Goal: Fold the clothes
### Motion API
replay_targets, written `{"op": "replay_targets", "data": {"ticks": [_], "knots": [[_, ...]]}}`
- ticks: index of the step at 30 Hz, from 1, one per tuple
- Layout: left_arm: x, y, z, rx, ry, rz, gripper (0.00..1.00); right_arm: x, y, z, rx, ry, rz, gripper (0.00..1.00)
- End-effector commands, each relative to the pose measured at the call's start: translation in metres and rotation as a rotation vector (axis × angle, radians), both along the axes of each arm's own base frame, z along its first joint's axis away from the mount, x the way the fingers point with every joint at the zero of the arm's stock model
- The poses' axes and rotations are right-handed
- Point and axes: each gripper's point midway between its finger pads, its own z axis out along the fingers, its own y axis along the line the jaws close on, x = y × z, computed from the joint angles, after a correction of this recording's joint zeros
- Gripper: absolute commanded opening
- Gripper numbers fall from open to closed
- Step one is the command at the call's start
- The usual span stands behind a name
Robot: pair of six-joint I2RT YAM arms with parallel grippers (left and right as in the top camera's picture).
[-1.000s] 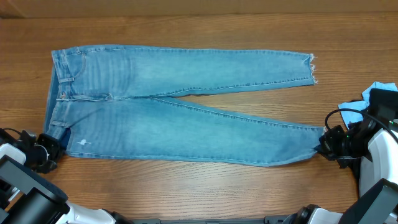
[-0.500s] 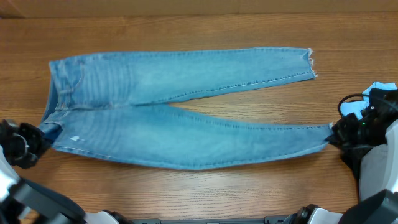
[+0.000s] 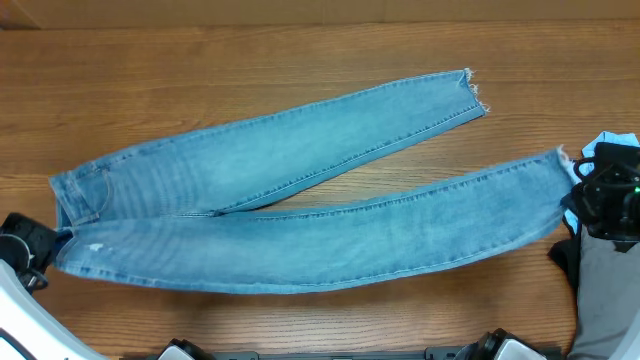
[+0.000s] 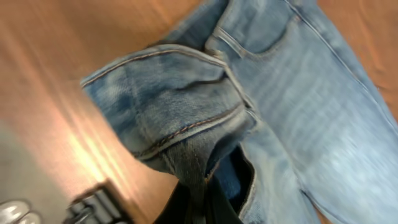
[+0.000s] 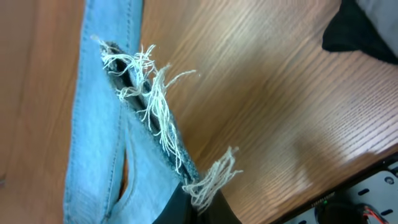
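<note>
Left gripper sits at the left edge of the brown wooden table, its jaws closed tight on the waistband corner of the light-blue denim jeans. In the left wrist view its dark fingers rise from the bottom of the frame, and the thick stitched waistband bunches and folds over where they pinch it. A stitched pocket shows just beyond that.

At the opposite end the right gripper is likewise clamped, holding the frayed hem of the nearer leg. From the right wrist camera, loose white threads spill from the hem just above the dark fingers, and the denim edge runs straight down into the grip.

The jeans stretch lengthwise across the middle of the table — waist at the left, legs running to the right. The nearer leg is held up off the wood, and the two legs spread apart in a narrow V. The farther leg angles up toward the back of the table and ends in its own frayed hem, free of either gripper. The nearer leg sags in a shallow curve between the two grips. A small white rip marks the nearer leg close to the waist.

Just behind the right gripper, at the table's right edge, lies a pale-blue cloth. A black fabric shape fills the top right corner of the right wrist view, well apart from the hem.
</note>
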Motion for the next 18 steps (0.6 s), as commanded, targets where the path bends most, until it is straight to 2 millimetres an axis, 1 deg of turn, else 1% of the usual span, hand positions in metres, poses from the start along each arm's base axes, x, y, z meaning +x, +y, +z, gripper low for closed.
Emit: {"op": "replay_targets", "data": {"ticks": [1, 3, 6, 7, 9, 11, 13, 15, 18], "knots": [[-0.022, 0.020, 0.020, 0.141, 0.060, 0.132, 0.04, 0.001, -0.005, 0.010, -0.043, -0.027, -0.003, 0.04], [-0.025, 0.022, 0.021, 0.151, 0.071, 0.145, 0.04, -0.002, -0.009, 0.008, -0.060, -0.008, -0.018, 0.04], [-0.027, 0.023, 0.021, 0.152, 0.075, 0.169, 0.04, -0.009, -0.029, 0.004, -0.144, 0.050, -0.111, 0.04], [-0.027, 0.023, 0.021, 0.151, 0.074, 0.173, 0.04, -0.009, -0.030, 0.003, -0.142, 0.056, -0.126, 0.04], [-0.024, 0.023, 0.021, 0.148, 0.061, 0.169, 0.04, -0.005, -0.026, 0.002, -0.110, 0.049, -0.116, 0.04], [-0.014, 0.019, 0.022, 0.126, 0.014, 0.137, 0.04, 0.002, -0.023, -0.001, -0.072, 0.043, -0.105, 0.04], [-0.007, 0.020, 0.022, 0.124, -0.007, 0.118, 0.04, 0.012, -0.025, -0.004, -0.063, 0.035, -0.098, 0.04], [-0.004, 0.023, 0.020, 0.126, -0.009, 0.118, 0.04, 0.027, -0.027, -0.008, -0.035, 0.018, -0.096, 0.04], [0.002, 0.031, 0.014, 0.121, -0.003, 0.117, 0.04, 0.052, -0.034, -0.023, 0.013, 0.026, -0.135, 0.04]]}}
